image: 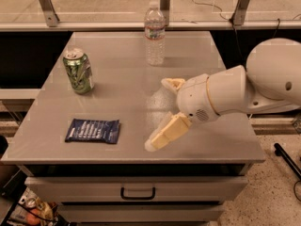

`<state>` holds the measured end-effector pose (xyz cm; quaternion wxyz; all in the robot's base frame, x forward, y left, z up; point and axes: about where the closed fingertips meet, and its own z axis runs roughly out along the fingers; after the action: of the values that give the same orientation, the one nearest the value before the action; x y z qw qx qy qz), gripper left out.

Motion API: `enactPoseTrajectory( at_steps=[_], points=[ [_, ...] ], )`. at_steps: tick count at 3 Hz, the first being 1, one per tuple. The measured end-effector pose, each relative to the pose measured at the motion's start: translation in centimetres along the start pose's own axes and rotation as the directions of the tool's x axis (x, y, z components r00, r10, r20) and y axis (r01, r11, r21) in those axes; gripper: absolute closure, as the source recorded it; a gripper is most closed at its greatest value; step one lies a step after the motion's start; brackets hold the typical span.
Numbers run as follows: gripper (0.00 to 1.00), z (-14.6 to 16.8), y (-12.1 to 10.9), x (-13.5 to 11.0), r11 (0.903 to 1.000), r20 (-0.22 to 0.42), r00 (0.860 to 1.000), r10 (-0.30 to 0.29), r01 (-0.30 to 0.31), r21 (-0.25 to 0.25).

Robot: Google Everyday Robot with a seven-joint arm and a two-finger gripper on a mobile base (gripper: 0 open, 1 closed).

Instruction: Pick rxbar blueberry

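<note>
The rxbar blueberry (92,131), a flat dark navy wrapper with white print, lies flat near the front left of the grey table (122,84). My gripper (159,113) reaches in from the right, above the table's middle front, to the right of the bar and apart from it. Its two cream fingers are spread wide, one fingertip (153,145) near the front edge and the other (167,83) farther back. It holds nothing.
A green soda can (79,71) stands upright at the left, behind the bar. A clear water bottle (154,34) stands upright at the back middle. A drawer with a handle (138,193) sits under the table top. A glass railing runs behind the table.
</note>
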<state>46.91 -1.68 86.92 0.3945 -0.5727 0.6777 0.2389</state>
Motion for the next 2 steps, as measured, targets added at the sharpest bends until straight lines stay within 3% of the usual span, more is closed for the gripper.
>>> enactPoseTrajectory(
  at_steps=[2],
  points=[
    [0.0, 4.5, 2.8, -3.5, 0.9978, 0.021, 0.999, -0.049, 0.05, -0.044]
  ],
)
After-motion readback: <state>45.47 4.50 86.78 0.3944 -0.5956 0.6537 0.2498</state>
